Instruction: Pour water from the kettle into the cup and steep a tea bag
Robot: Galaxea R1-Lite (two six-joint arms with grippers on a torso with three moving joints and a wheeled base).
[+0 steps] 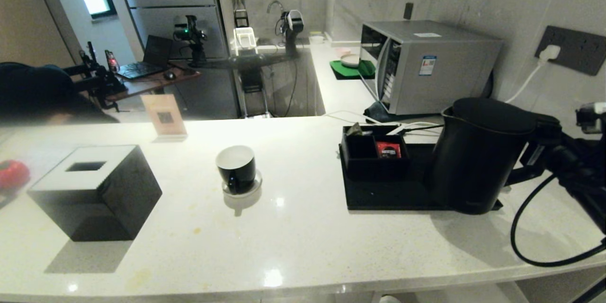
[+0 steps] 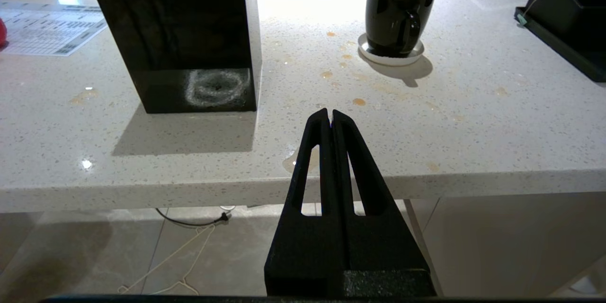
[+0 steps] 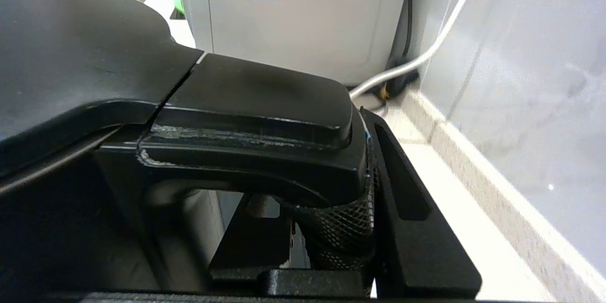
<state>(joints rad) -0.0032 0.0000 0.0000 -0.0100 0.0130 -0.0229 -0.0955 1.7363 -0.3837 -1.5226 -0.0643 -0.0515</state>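
On white counter (image 1: 303,246): black tray (image 1: 378,196) at right w/ matte black kettle (image 1: 478,156) upright, lifted off it, spout toward cup. Right gripper (image 3: 331,184) clamped on kettle handle (image 3: 255,118). Cup (image 1: 236,166) on saucer (image 1: 242,189), center, well apart from kettle. Tea bag (image 1: 354,129) in tray's box w/ red sachet (image 1: 388,150). Left gripper (image 2: 330,120) pressed together, empty, before counter edge. Black tissue box (image 1: 94,189) at left.

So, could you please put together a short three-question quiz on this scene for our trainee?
1. True or false: the cup stands on a saucer.
2. What is the right gripper closed on? A) the kettle handle B) the red sachet C) the cup
3. Fill in: the left gripper, near the counter edge, is ____.

Key: 1 true; 2 A; 3 shut.
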